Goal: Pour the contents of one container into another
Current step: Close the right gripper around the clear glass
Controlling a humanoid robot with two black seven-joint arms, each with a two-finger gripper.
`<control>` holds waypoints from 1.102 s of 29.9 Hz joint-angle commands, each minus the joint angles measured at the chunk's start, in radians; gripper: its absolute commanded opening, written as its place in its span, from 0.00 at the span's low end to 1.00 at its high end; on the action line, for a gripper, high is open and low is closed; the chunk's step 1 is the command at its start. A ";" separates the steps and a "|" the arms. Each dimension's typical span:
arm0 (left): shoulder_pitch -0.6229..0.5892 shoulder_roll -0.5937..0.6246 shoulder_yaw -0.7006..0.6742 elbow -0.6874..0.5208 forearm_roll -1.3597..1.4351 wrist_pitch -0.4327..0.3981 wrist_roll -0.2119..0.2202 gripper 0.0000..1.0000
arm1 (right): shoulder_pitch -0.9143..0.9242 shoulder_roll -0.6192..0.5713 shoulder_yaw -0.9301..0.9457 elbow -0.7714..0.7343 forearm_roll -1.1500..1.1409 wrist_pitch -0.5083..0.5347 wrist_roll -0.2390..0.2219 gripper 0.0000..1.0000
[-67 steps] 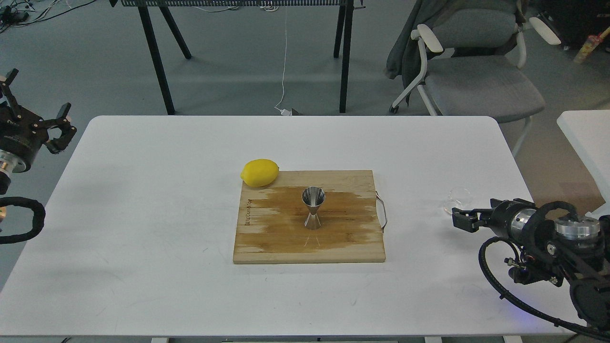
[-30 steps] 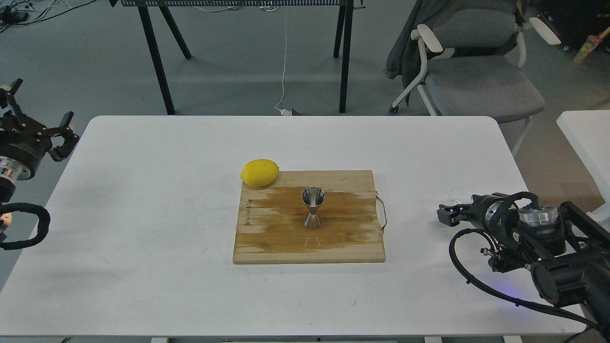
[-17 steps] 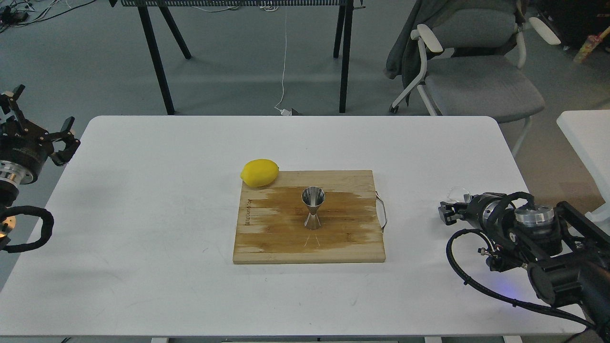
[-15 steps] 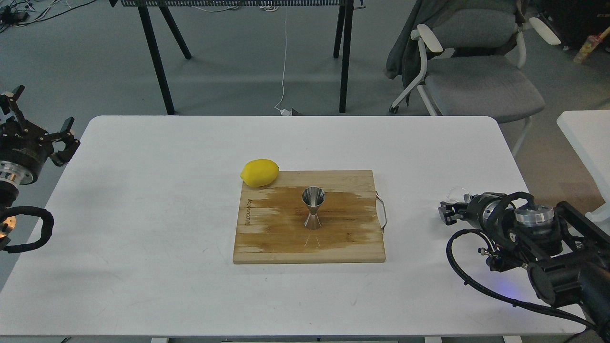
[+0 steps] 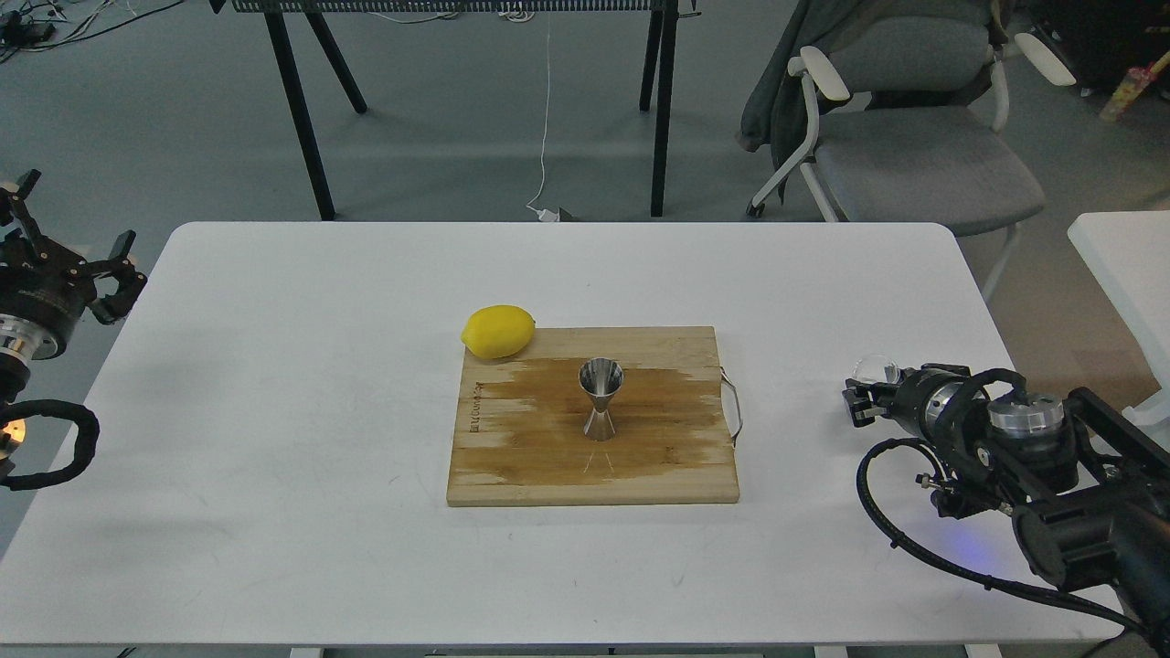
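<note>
From the head view, a white table (image 5: 274,439) carries a wooden cutting board (image 5: 592,461) at its middle, its centre stained darker. The steel jigger (image 5: 600,398) stands upright on that stained patch, wide mouth up. A yellow lemon (image 5: 498,331) lies at the board's far left corner, touching its edge and resting partly on the tabletop. Near the table's right edge, the right gripper (image 5: 864,398) points left, low over the surface, with the clear glass tumbler (image 5: 876,369) right at its tip; only the glass's upper rim shows above the black fingers, and whether they are closed on it or merely beside it cannot be told. The tumbler is well apart from the jigger, to the right of the board's metal handle (image 5: 734,408). The left gripper (image 5: 69,239) hangs off the table's left side, its fingers spread wide with nothing between them. A grey office chair (image 5: 923,155) stands beyond the table's far right corner.
</note>
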 commanded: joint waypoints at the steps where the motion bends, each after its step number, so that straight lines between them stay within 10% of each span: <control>1: 0.000 0.000 0.000 0.000 0.000 0.000 0.000 1.00 | -0.001 0.001 0.000 0.000 -0.010 0.004 0.000 0.47; 33: 0.022 -0.008 0.000 0.000 0.000 0.000 0.000 1.00 | 0.018 0.001 0.004 0.251 -0.143 0.095 0.012 0.47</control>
